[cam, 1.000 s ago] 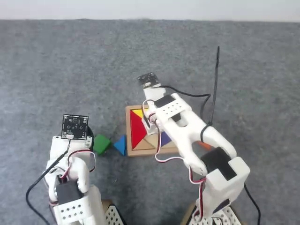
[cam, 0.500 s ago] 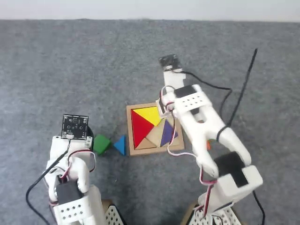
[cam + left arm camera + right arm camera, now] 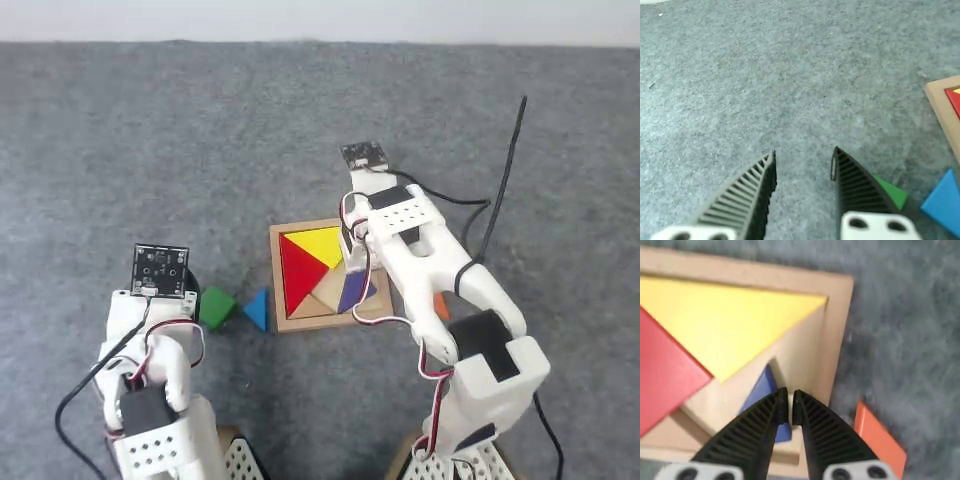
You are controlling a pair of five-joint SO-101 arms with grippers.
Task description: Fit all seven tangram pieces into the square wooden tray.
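1. Tool on the left arm (image 3: 802,160) hangs low over the bench (image 3: 150,130) with its jaws spread wide and nothing between them.
2. Just beside it lie a green piece (image 3: 890,192) and a blue triangle (image 3: 945,202), close together on the bench and just outside the tray's left rim.
3. An orange piece (image 3: 880,440) lies on the bench off the tray's right rim, near it but apart.
4. The tray (image 3: 276,280) holds a red triangle (image 3: 295,275) along its left side, a yellow triangle (image 3: 318,244) along the far side and a blue-violet piece (image 3: 759,392) towards the right.
5. The right tool (image 3: 788,397) sits over that blue-violet piece by the right rim, its jaws almost together and gripping nothing that I can see.
6. The step looks like settling the blue-violet piece into place; three pieces are still to go in.
7. Next likely calls for lifting clear of the rim and opening over a loose piece, the orange one being nearest.
8. Open room inside is a fairly wide area across the middle and lower part, so an entering piece needs its edges lined up with its neighbours; the bench around the tray gives wide room.
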